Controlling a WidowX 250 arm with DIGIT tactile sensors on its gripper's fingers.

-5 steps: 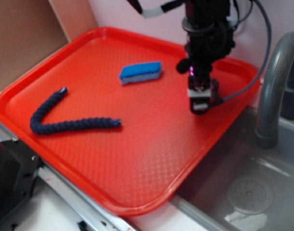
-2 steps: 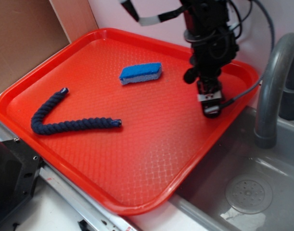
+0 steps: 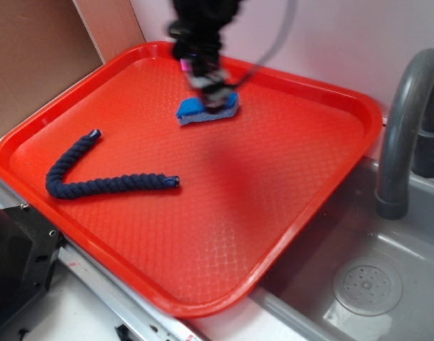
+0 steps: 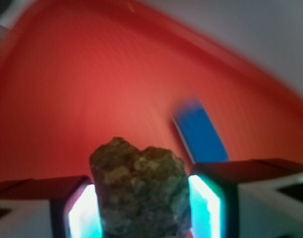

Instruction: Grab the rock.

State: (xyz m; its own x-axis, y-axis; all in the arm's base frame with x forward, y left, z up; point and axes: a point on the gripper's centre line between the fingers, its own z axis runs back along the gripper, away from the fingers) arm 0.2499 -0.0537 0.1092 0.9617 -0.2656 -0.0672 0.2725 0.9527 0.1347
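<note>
Near the far edge of the red tray (image 3: 288,213), the blurred gripper (image 4: 141,208) hangs over the blue sponge (image 3: 208,109), clamped on the rock (image 4: 139,191). Risk: its jagged faces offer uneven purchase; fast travel could shake it loose onto the sponge.

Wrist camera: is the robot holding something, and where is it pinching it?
Yes. The tool is pinching the rock by its two opposite sides, one finger on each; the rock's lumpy top sticks out past them.

Rock (image 4: 140,191): lumpy, rough, brownish; clamped btwn jaws, held above red tray.
</note>
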